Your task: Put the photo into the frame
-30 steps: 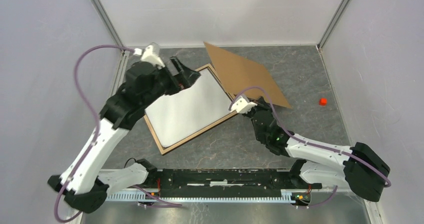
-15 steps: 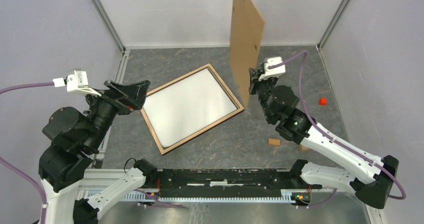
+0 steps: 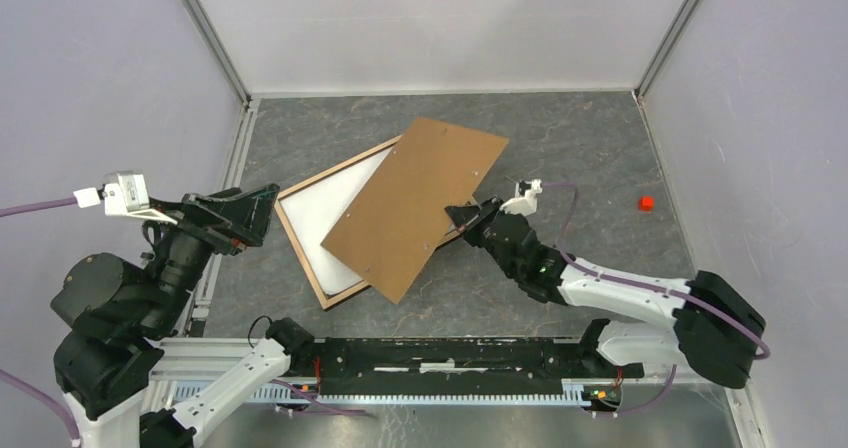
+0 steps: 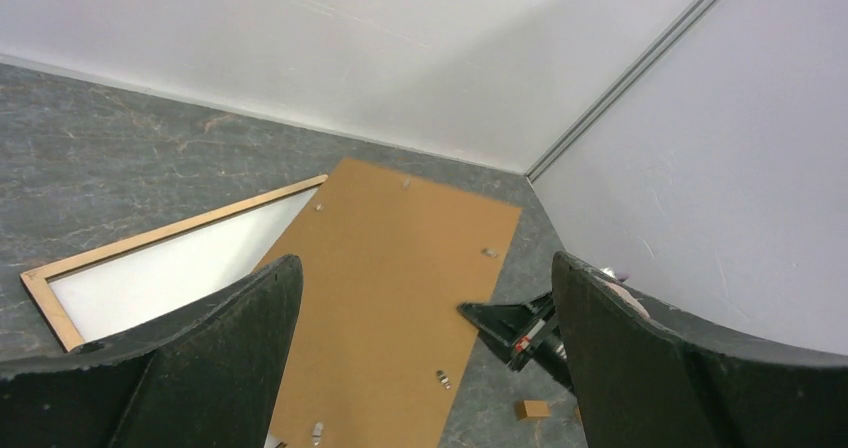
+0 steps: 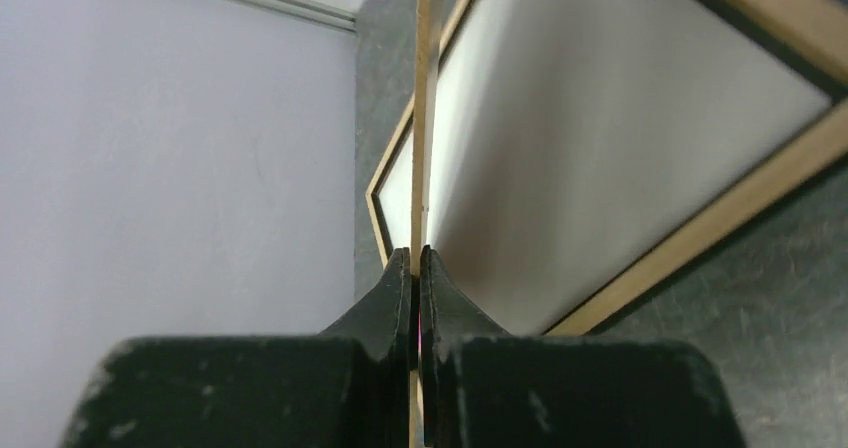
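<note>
**Backing board pinched over the frame, left arm idle**

From the top view, the frame (image 3: 299,249) lies flat on the grey table (image 3: 600,138), left of centre, with its light wood rim up. A white sheet (image 3: 315,233) fills its opening. I cannot tell whether this is the photo lying face down, and no dark landscape shows anywhere.

A brown backing board (image 3: 415,208) is held askew in the air above the right half of the frame, its far corner hanging past the rim. My right gripper (image 3: 462,215) is clamped on the board's right edge. The right wrist view shows both fingers pressed flat against the thin sheet, seen edge-on.

My left gripper (image 3: 262,213) hovers just left of the frame with its fingers spread wide, holding nothing. A small red block (image 3: 646,203) sits well apart, near the right wall.

I judge the board light and stiff, so one edge pinch carries it, though it could pivot in the fingers. The frame looks thin-rimmed and would be fragile if it holds a pane, so I would push it by the rim and never press its middle. A glossy print would be limp and slippery, so I would lift it by the margin.
</note>
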You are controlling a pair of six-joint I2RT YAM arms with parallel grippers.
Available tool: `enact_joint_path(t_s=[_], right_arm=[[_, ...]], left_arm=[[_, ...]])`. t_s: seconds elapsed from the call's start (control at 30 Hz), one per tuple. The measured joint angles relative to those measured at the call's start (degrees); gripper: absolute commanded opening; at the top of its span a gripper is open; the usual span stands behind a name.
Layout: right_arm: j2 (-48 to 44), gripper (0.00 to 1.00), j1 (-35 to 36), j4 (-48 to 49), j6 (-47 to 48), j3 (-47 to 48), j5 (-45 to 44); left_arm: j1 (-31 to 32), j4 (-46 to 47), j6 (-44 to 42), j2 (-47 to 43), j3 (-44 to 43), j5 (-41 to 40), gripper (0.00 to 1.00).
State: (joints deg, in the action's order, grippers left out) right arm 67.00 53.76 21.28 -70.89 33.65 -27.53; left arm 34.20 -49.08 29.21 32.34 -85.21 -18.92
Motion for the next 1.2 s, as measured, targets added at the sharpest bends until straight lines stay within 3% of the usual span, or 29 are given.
enact_joint_path(t_s=[0.2, 0.5, 0.8, 1.2], right_arm=[[7.8, 0.00, 3.0, 7.4, -16.3, -3.7, -4.5], [14.9, 0.00, 6.8, 13.2, -29.7, -5.8, -15.0], [20.5, 0.00, 10.9, 15.8, -33.5, -4.6, -22.5], [27.8, 0.00, 14.9, 15.7, -36.2, 1.0, -27.2]], left_arm=[[0.0, -1.1, -0.6, -0.5, 0.0, 1.7, 1.00], [0.0, -1.8, -1.0, 1.7, 0.1, 7.2, 1.00], [0.0, -2.0, -1.0, 3.5, 0.1, 12.5, 1.00], [0.0, -5.4, -2.7, 2.2, -3.8, 13.5, 1.00]])
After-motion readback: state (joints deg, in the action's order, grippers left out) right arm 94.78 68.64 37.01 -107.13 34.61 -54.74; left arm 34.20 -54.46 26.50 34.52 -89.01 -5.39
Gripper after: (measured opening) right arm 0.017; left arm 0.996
